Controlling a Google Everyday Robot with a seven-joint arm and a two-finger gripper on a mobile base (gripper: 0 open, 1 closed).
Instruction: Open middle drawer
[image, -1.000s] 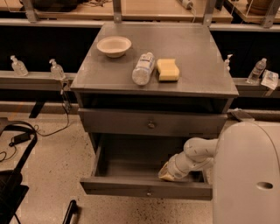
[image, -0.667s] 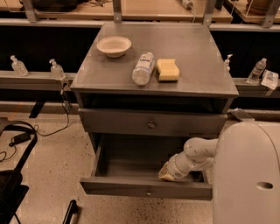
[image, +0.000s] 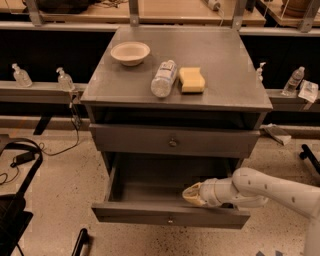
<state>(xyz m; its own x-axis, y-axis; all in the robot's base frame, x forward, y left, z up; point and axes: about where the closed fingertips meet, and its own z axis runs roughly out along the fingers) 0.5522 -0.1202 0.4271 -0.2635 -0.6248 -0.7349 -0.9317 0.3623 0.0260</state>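
Middle drawer (image: 140, 215) at 6 o'clock stands pulled well out, so the opening step reads as done. Gripper (image: 192, 194) sits inside it, 1 o'clock of the knob (image: 170, 220). It is shut, and no grasp is visible. Next: lift clear without nudging the front.

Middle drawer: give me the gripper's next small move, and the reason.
Probably lift the gripper straight up and out of the middle drawer. That drawer already stands pulled well out, below the closed upper drawer front, and the gripper sits inside it, just behind its front panel, right of centre. More pulling looks unneeded; rising first should avoid catching the front.
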